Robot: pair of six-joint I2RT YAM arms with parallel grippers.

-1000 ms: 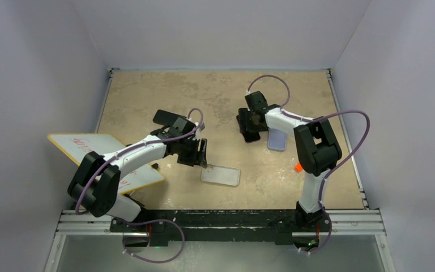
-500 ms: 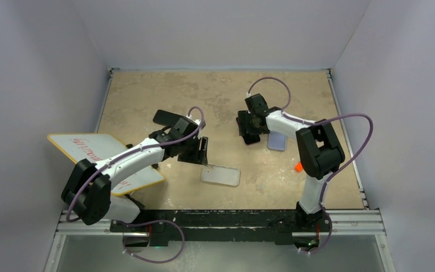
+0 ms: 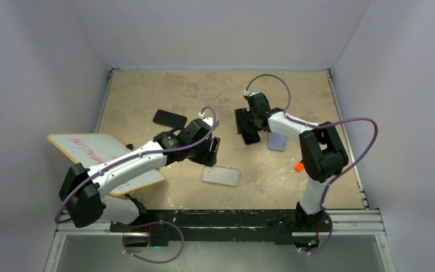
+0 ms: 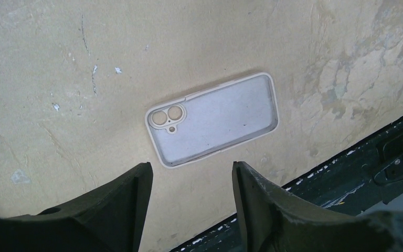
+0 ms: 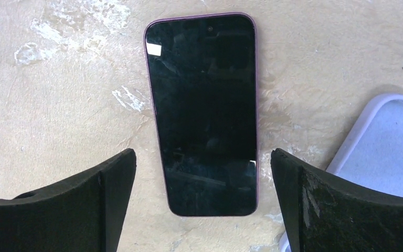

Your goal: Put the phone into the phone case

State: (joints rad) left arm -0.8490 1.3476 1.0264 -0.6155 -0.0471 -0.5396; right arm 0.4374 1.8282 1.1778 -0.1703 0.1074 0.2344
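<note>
landmark: clear case [image 3: 220, 175], lay flat and hollow side up on the desk [image 3: 147, 90], close to the near edge, camera cutouts at its left end as seen from the left wrist
clear case state: nothing in it, nothing touched it
phone [image 5: 202, 113]: lay flat on the desk, black screen up, pink rim; behind the clear case and a bit to its right, well apart from it; not in any case
left claw [image 4: 189, 173]: open, jaws apart with nothing between them; hung above the desk just behind the clear case's left end, no contact
right claw [image 5: 203, 155]: wide open, gripped nothing; one finger on each side of the phone's lower half, a bare gap of desk between each finger and the phone's edges
right claw height: could not tell whether the fingertips touched the desk
lilac case [image 5: 388, 142]: flat and hollow side up, behind and right of the clear case, further right than the phone; near the phone, not touching it
black flat item [image 3: 169, 118]: on the desk behind and left of the clear case, well apart; phone or case, could not tell
white board [image 3: 99, 150]: red writing on it, left of the clear case, stuck out past the desk's left edge, partly under the left arm
orange bit [image 3: 298, 167]: small, right of the clear case, beside the right arm; could not tell what it was
</note>
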